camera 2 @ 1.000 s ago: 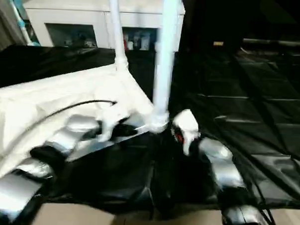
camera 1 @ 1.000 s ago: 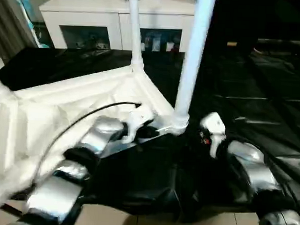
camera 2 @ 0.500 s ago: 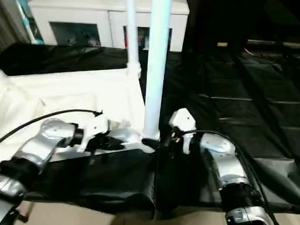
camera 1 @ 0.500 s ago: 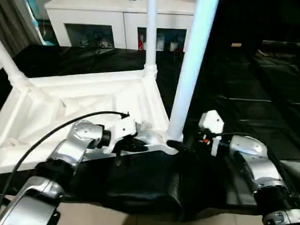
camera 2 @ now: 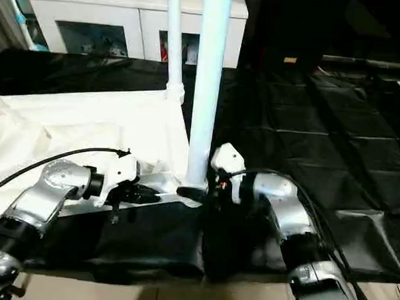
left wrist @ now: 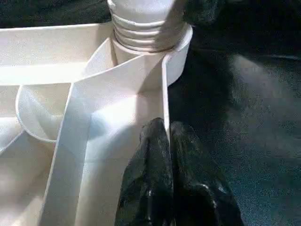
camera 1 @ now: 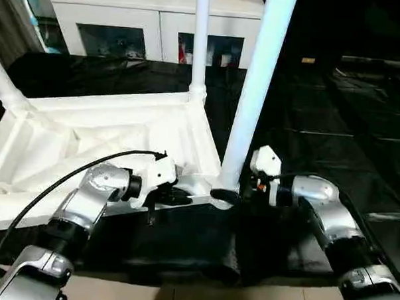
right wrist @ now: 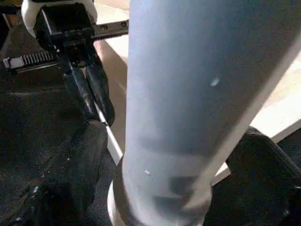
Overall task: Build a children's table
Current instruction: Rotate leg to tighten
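The tabletop (camera 1: 100,146) lies upside down on black sheeting (camera 1: 334,129) that covers a work table, its ribbed underside facing up. Three legs show standing in its corner sockets: the near leg (camera 1: 255,92) rises from the near right corner socket (camera 1: 221,197), a far leg (camera 1: 200,40) stands in the far right corner, and a third leg (camera 1: 5,85) leans at the far left corner.

The left pincer (camera 1: 174,199) is pressed shut, its two black fingers (left wrist: 162,188) together. In the left wrist view the thin edge wall of the tabletop runs into the seam between their tips, so they appear to pinch that rim just beside the near socket, where the ribbed foot of the near leg (left wrist: 143,23) sits.

The right pincer (camera 1: 228,194) stands wide open at the foot of the near leg, at the socket. In the right wrist view one finger (right wrist: 75,174) lies on one side of the leg (right wrist: 197,94) and the other finger (right wrist: 263,174) on the opposite side, so the jaws straddle the tube near its flared end. Whether the pads touch the leg cannot be told. The left pincer (right wrist: 89,89) also shows in that view, close beside the leg, with its fingers on the tabletop's rim.

Behind the tabletop, beyond the sheeting, stands a white cabinet (camera 1: 152,22) with glass doors
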Tool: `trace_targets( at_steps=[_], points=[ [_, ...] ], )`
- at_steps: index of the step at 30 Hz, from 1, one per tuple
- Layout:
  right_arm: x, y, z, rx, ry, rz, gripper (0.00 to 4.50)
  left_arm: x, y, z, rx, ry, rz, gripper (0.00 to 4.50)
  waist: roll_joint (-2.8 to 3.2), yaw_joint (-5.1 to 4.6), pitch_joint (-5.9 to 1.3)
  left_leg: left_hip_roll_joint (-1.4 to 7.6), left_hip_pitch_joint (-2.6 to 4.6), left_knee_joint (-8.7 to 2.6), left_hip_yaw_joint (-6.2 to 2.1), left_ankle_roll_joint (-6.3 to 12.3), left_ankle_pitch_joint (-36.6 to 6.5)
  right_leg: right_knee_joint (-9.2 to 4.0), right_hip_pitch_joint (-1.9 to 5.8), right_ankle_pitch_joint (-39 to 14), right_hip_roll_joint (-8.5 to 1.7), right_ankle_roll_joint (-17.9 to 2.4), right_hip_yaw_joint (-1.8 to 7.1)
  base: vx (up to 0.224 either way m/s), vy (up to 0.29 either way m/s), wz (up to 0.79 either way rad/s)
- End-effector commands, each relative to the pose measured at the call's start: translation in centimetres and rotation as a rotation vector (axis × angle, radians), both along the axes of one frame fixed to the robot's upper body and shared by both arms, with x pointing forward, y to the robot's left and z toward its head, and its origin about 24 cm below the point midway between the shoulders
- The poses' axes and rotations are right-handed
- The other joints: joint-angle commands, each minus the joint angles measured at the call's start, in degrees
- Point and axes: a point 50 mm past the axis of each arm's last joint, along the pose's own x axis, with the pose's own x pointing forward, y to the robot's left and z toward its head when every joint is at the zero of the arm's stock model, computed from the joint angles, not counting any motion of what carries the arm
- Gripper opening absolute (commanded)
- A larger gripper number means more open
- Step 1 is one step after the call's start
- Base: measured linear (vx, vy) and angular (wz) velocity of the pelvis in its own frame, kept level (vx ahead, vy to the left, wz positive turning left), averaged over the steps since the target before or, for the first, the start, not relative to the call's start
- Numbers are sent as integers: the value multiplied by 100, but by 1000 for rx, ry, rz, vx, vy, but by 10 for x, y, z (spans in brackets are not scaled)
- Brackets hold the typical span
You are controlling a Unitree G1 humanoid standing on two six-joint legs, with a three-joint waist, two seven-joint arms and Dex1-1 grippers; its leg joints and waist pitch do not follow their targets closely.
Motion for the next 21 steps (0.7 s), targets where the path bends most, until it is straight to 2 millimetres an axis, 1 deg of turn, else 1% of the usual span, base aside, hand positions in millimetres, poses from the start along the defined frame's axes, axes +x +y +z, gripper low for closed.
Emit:
trace_targets(
  at_steps=[1,4,5,6,8,9,11,12,14,16,21],
  points=[
    [2,1,4,-20,-28,30,362,-12,4,-22,47,93,3,0,-86,13,-347,142,-27,-370,17,492,-685,-261,316,-659,-293,-1475,277,0,0,0],
    [1,-1,3,-27,-23,40,331,-13,4,-21,49,94,6,0,-73,11,-343,137,-27,-366,19,501,-717,-266,320,-705,-293,-1460,282,0,0,0],
    [1,-1,2,-31,-22,47,323,-13,4,-21,51,94,6,0,-81,12,-346,137,-22,-362,20,505,-702,-265,319,-700,-291,-1461,283,0,0,0],
    [1,-1,1,-35,-21,51,319,-13,4,-20,54,94,5,0,-65,12,-344,136,-16,-361,23,499,-703,-271,312,-693,-287,-1470,284,0,0,0],
    [0,-2,0,-42,-19,55,291,-12,4,-20,57,94,4,0,-72,12,-352,134,-19,-355,22,501,-686,-257,317,-631,-281,-1501,281,0,0,0],
    [0,-2,0,-41,-19,54,291,-12,4,-20,58,94,4,0,-42,18,-356,134,-12,-354,17,504,-667,-248,318,-575,-277,-1519,280,0,0,0],
    [0,-3,-2,-44,-17,51,268,-12,3,-20,62,94,-1,0,-55,13,-360,131,-14,-346,23,518,-672,-243,323,-474,-271,-1552,280,0,0,0],
    [0,-3,-3,-44,-16,49,268,-12,3,-20,63,94,-2,0,-44,17,-360,132,-16,-348,19,512,-689,-243,325,-488,-275,-1556,279,0,0,0],
    [-1,-3,-3,-46,-17,48,253,-12,3,-20,64,94,-2,0,-54,14,-360,133,-11,-348,20,500,-730,-247,325,-524,-270,-1559,279,0,0,0],
    [-1,-3,-4,-47,-18,49,246,-12,3,-20,66,94,-3,0,-51,14,-364,133,-14,-346,16,490,-727,-241,329,-505,-270,-1562,279,0,0,0],
    [-1,-4,-5,-53,-22,54,238,-12,3,-21,72,97,-5,0,-51,12,-357,134,-9,-349,15,440,-871,-255,321,-645,-269,-1547,283,0,0,0]
  ],
)
